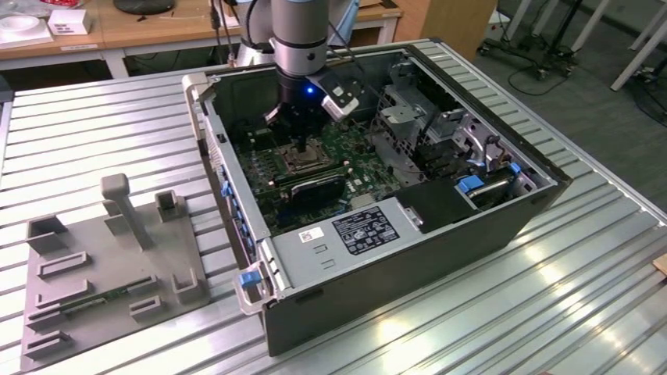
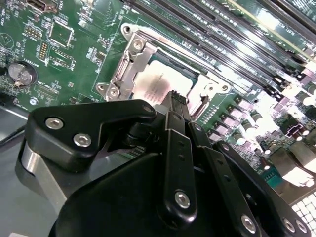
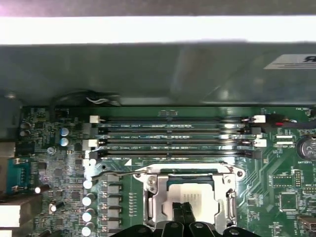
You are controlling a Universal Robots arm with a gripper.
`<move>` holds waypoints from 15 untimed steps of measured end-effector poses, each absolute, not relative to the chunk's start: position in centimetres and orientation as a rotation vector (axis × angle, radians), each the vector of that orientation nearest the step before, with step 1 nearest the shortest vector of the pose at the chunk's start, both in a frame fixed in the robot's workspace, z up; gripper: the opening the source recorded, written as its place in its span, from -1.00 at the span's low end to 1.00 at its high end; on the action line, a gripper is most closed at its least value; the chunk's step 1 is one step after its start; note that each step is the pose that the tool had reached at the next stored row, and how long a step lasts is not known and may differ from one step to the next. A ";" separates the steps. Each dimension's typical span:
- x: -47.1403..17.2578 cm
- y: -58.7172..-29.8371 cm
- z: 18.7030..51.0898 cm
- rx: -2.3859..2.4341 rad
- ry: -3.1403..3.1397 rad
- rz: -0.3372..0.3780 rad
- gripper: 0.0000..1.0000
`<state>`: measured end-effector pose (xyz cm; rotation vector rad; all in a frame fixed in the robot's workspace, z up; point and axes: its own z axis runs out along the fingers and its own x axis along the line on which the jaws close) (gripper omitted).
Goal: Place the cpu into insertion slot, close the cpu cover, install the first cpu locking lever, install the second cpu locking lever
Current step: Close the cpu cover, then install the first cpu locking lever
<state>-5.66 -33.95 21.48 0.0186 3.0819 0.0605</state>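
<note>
The pale square cpu (image 3: 190, 193) lies flat in the insertion slot (image 1: 304, 162) on the green motherboard, inside the open computer case. The silvery cpu cover (image 3: 149, 190) lies flat as a frame around the cpu (image 2: 154, 86), with the same frame (image 2: 124, 69) close behind the fingers in the second wrist view. A thin wire locking lever (image 3: 114, 174) sticks out sideways from the socket's corner. My gripper (image 3: 185, 211) points straight down over the cpu's middle, its black fingers shut together with nothing between them. Its tip (image 2: 176, 98) is at or just above the chip. The arm reaches down into the case (image 1: 302, 147).
Long dark memory slots (image 3: 173, 138) run in a row beside the socket. The case walls (image 1: 417, 258) and a metal drive cage (image 1: 417, 117) close in around the board. A grey fixture plate (image 1: 105, 266) lies on the slatted table at the exterior view's left.
</note>
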 end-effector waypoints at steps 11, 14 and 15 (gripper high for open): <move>-4.8 -33.9 21.5 0.019 3.082 0.060 -0.79; -4.8 -33.9 21.5 0.019 3.082 0.060 -0.79; -4.8 -33.9 21.5 0.019 3.082 0.060 -0.79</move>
